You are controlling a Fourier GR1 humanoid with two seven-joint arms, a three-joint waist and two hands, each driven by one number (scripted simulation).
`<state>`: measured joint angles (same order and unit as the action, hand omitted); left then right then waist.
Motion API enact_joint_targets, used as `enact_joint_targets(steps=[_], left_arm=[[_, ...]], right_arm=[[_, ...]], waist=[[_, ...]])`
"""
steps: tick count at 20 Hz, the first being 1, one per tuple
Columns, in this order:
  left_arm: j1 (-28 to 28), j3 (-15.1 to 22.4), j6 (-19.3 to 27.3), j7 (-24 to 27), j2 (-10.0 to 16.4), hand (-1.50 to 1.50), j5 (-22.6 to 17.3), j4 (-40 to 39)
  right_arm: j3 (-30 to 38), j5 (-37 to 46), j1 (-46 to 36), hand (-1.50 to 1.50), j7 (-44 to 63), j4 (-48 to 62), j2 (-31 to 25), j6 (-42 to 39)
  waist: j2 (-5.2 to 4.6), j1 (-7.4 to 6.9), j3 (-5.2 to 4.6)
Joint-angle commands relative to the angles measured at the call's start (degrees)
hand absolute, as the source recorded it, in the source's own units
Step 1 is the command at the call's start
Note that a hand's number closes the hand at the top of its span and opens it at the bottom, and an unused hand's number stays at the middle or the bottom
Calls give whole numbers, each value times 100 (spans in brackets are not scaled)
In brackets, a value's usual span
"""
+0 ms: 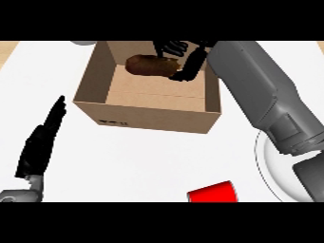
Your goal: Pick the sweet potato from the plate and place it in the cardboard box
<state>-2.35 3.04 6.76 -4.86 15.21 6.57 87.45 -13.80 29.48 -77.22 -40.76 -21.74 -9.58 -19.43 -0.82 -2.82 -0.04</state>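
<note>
The right hand (pixel 190 61), far forward on its stretched forearm (pixel 262 80), curls round the sweet potato (pixel 149 65), while the left hand (pixel 42 142) rests at lower left, fingers straight.

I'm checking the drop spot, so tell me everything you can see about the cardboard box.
The cardboard box is plain brown and open-topped, with a small dark print on its near wall. It stands upright, slightly turned, on the white counter. Its bare floor shows inside. The right hand holds the sweet potato over its far end; whether either touches the cardboard is unclear.
</note>
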Motion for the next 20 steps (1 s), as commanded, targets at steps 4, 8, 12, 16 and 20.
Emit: enact_joint_targets(steps=[4,8,12,16,20], left_arm=[[-75,-194,-161,239,51,0,-109,-324],[57,-261,-126,194,68,0,-65,-141],[-77,-210,-189,311,15,0,-34,-398],[-323,-35,-125,-125,-56,0,84,-3],[246,12,-28,143,-175,0,120,-1]], right_arm=[[-38,284,-9,-150,541,801,794,459],[38,340,-83,-150,321,996,817,420],[271,-28,90,-150,235,1108,952,578],[1035,-962,137,-150,560,1094,956,599],[1713,-1451,-7,-150,625,1296,718,163]], waist=[[-17,34,-4],[-1,46,1],[-43,-48,-1],[-52,-204,5],[-21,-56,5]])
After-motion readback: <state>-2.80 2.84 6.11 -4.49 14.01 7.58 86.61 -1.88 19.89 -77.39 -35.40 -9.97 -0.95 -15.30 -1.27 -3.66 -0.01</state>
